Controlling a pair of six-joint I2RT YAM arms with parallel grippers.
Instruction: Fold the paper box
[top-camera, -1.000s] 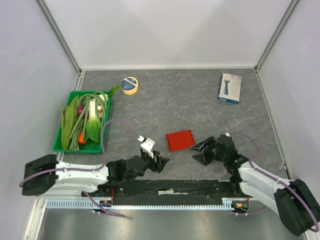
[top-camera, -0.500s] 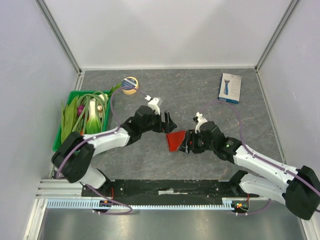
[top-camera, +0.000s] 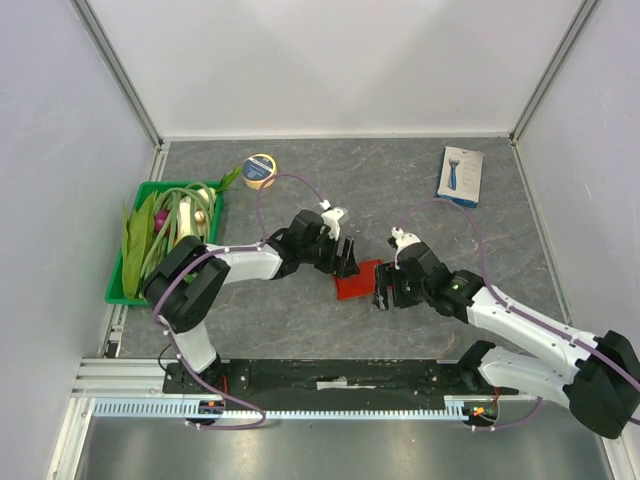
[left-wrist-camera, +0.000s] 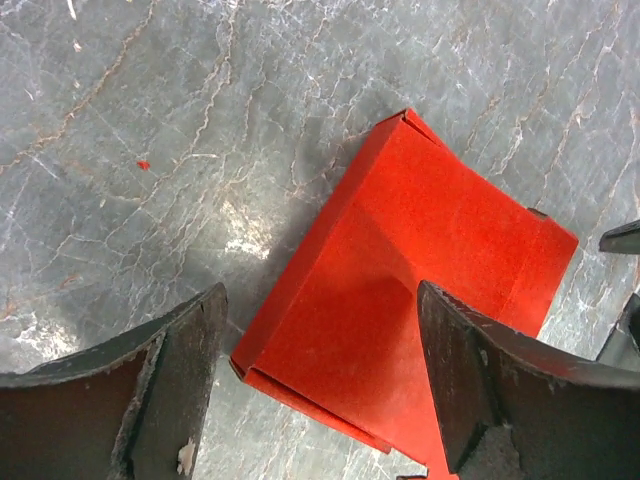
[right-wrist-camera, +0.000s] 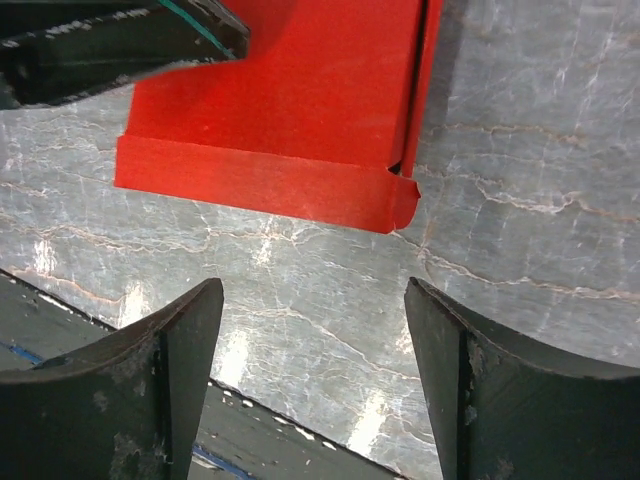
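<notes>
The right fingers (right-wrist-camera: 175, 380) hang spread wide on the near side of the paper box (top-camera: 358, 280), gripping nothing, with only bare desk (top-camera: 380, 190) between them. The box lies flat at the middle of the desk. Its narrow flap is creased and a small tab sits at one corner.

On the box's far-left side, the left fingers (left-wrist-camera: 175, 390) are also spread wide and empty. They straddle its corner from above.

The likeliest trouble is that the thin glossy card skates across the desk when one finger pushes an edge, since nothing pins it. A pinch that lands off the crease could buckle a panel or crush the tab. Both pairs of fingers also crowd the same small sheet, so they could knock into each other.

There is one red box and two pairs of fingers. Well left of the box sits one green tray (top-camera: 113, 285) of leafy vegetables, probably several, though they are too tangled to count. Beyond the box to the left is one roll of tape (top-camera: 260, 171). Beyond it to the right is one white-and-blue retail box (top-camera: 460, 176).
</notes>
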